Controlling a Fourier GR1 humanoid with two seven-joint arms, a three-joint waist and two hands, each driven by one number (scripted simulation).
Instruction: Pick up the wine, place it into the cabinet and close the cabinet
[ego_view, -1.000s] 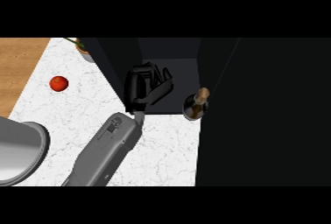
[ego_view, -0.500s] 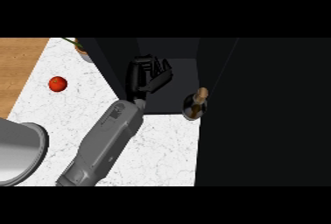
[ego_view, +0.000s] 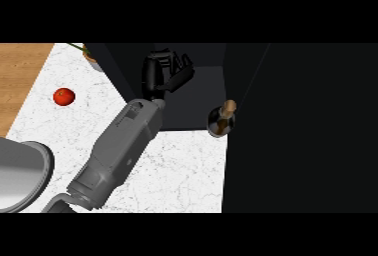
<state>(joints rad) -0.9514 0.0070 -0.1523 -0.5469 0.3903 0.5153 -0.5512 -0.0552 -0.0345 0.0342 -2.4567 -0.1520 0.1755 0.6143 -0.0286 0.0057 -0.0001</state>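
White counter (ego_view: 177, 175) bears a dark cabinet (ego_view: 193, 102), wine (ego_view: 221, 121) at its front edge.

Single head view. The camera sits at the robot's head, above the counter (ego_view: 184, 172), and faces steeply down onto its white top from near. One grey forearm (ego_view: 118, 150) enters from the lower edge at the left. The dark cabinet (ego_view: 295, 125) fills the right side.
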